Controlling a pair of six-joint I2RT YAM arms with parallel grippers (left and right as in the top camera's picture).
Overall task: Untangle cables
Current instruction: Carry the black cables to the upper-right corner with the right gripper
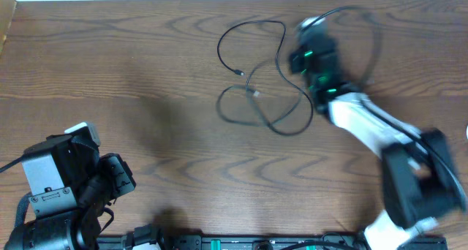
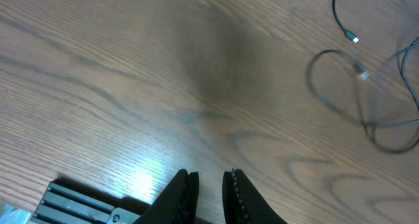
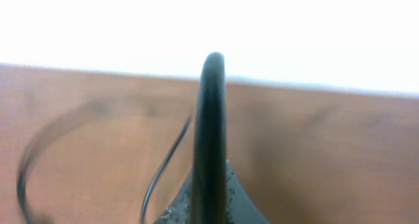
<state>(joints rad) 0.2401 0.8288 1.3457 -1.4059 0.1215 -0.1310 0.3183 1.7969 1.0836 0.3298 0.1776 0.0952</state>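
Reading both wrist views, I find the cables looped just left of the right gripper, jaws closed, pinch unconfirmed; the left gripper, narrowly parted and empty, sits well apart.

Thin black cables lie in loose loops on the wooden table.

Right arm: motion-blurred in overhead view.
Cables: far right loop smeared; cut off at left wrist view's right edge.
Plug ends: too small to identify.
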